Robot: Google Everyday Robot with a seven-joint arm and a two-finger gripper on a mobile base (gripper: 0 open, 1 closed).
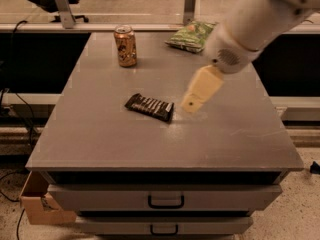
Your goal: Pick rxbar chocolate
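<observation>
The rxbar chocolate (149, 107) is a dark flat bar with pale lettering stripes, lying on the grey table (100, 144) left of centre. My gripper (192, 104) hangs from the white arm that comes in from the upper right. It is above the table, just right of the bar's right end, a small gap apart. It holds nothing.
An orange-brown drink can (125, 45) stands upright at the table's back left. A green crinkly chip bag (192, 35) lies at the back, partly behind my arm. Drawers (165, 200) sit under the table front. A cardboard box (37, 201) is on the floor at left.
</observation>
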